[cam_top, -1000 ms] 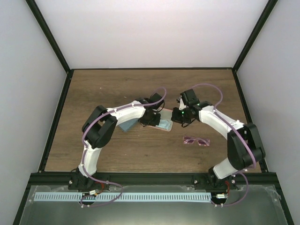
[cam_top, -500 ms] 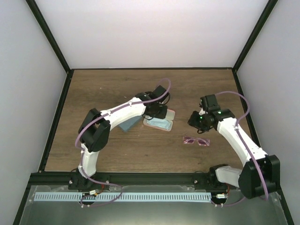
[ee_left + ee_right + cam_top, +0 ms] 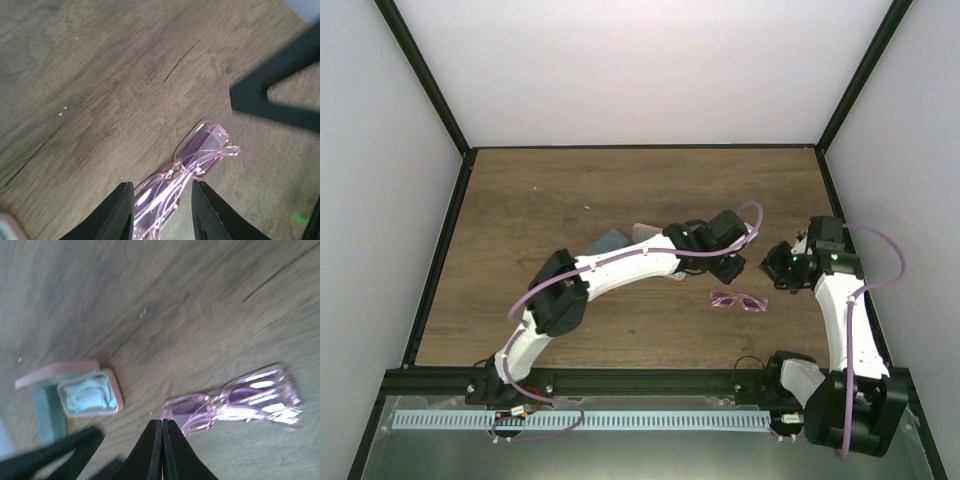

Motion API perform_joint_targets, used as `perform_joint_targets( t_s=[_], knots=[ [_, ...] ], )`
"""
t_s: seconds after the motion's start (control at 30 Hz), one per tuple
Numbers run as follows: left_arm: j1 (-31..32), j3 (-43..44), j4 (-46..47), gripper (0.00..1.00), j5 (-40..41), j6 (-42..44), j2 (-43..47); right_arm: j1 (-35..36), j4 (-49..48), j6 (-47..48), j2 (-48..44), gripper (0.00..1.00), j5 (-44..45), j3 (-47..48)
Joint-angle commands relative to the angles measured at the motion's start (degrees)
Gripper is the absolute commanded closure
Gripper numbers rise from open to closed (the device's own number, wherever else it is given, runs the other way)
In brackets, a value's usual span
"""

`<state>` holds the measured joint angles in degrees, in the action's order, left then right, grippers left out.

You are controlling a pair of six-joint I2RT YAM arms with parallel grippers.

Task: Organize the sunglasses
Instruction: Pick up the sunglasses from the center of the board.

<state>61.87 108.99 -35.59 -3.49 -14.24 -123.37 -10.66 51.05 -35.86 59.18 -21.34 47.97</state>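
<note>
A second ago my left gripper (image 3: 162, 212) hung over the oblong pink case at mid-table. Now that arm has stretched rightward, and its jaws stand parted well above the pinkish-purple translucent plastic sunglasses (image 3: 202, 150); they do not touch the frame. My right gripper (image 3: 163, 450), which sat by the case too, has swung back toward the right edge, jaws clenched together on nothing. The sunglasses have not shifted: they lie folded on the right half of the table, between my two grippers.

The brown wood-grain tabletop (image 3: 520, 200) sits inside plain white walls (image 3: 640, 70) edged with black frame posts (image 3: 425, 75).

Counting from the left: one dull blue-grey flat oblong (image 3: 608, 241), one pink case (image 3: 116, 390) lying open with one crumpled pale blue cloth (image 3: 87, 394) in it and mostly hidden under my left arm from above, then one pair of sunglasses.
</note>
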Motion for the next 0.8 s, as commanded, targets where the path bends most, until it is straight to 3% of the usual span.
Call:
perform_joint_targets(
  t_s=[0.0, 0.13, 0.3, 0.77],
  knots=[
    [-1.19, 5.32, -3.39, 0.69, -2.39, 1.87, -6.15, -0.39, -2.57, 0.52, -3.5, 0.99, -14.28, -5.12],
    [-1.24, 5.64, -5.48, 0.73, -2.64, 0.38, -8.27, -0.35, -5.29, -0.75, -4.32, 0.99, -22.98, -14.29],
    [-1.37, 3.69, -6.9, 0.77, -0.41, -0.94, -8.92, -0.38, -7.34, -1.58, -6.18, 0.99, -20.88, -18.29],
    [-1.66, 2.77, -8.42, 0.79, 0.29, -0.65, -8.11, -0.5, -16.63, 0.11, 3.36, 0.99, -14.99, -19.38]
  ],
)
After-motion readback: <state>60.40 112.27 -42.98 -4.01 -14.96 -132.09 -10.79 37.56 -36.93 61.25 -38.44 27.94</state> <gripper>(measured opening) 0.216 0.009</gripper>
